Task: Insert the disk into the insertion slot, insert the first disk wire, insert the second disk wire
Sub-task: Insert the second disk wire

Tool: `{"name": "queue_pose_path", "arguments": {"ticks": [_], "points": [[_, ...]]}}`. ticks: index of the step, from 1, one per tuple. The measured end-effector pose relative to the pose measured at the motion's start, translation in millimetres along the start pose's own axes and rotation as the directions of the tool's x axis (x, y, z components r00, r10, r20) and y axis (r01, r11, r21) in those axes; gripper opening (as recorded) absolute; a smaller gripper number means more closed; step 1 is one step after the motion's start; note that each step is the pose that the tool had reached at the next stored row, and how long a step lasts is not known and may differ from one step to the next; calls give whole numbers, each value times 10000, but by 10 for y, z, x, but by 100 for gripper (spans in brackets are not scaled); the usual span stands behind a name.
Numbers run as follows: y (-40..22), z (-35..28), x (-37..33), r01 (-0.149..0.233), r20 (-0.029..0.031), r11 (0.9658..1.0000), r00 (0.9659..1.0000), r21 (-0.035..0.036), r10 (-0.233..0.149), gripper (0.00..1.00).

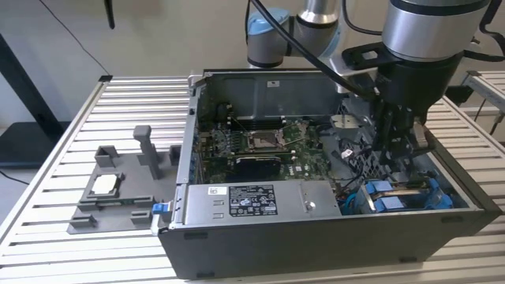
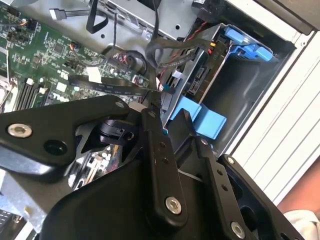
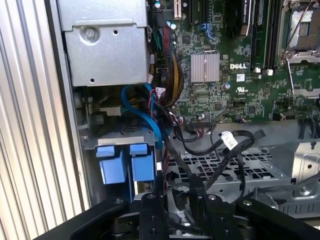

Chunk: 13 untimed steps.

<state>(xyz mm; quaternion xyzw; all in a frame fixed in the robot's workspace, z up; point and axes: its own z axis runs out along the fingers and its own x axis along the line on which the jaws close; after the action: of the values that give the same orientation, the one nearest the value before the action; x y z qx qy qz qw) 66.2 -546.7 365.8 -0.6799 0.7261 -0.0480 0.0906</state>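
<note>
One black hand (image 2: 172, 125) reaches down into an open computer case (image 1: 332, 248), its two slim fingers (image 2: 155, 145) drawn close with only a narrow gap between them; whether they pinch the thin black wire (image 2: 165, 65) running past their tips cannot be told. In the second wrist view the fingertips sit just beside the disk (image 2: 200, 82), touching or nearly touching the dark cable bundle at its connector edge. The disk, silver-grey in its bright blue carrier (image 2: 247, 45), lies seated in the drive bay at the case's front corner, its blue end tabs (image 3: 125, 162) facing outward in the first wrist view. A blue cable (image 3: 145, 115) loops above the bay, near a bundle of red and yellow leads (image 3: 172, 75). Farther into the case lies the green motherboard (image 1: 261, 142) with its bare processor socket (image 1: 262, 139), and a silver power supply (image 1: 252, 201) sits along the case's near wall in the exterior view. The arm (image 1: 418, 47) descends from above the case. Outside the case, toward the exterior view's left, a grey fixture tray (image 1: 118, 189) rests on the ribbed metal counter (image 1: 47, 195), well apart from the case's drive bay.
</note>
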Motion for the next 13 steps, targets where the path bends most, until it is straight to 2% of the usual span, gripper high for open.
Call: {"name": "queue_pose_path", "arguments": {"ticks": [3,10,12,13], "points": [[9,15,-3,1,5,10000,10000,51,-1,35],[42,11,-7,2,5,10000,10000,54,-2,33],[47,12,-7,2,7,10000,10000,67,-2,19],[49,12,-7,3,7,10000,10000,77,-3,19]]}}
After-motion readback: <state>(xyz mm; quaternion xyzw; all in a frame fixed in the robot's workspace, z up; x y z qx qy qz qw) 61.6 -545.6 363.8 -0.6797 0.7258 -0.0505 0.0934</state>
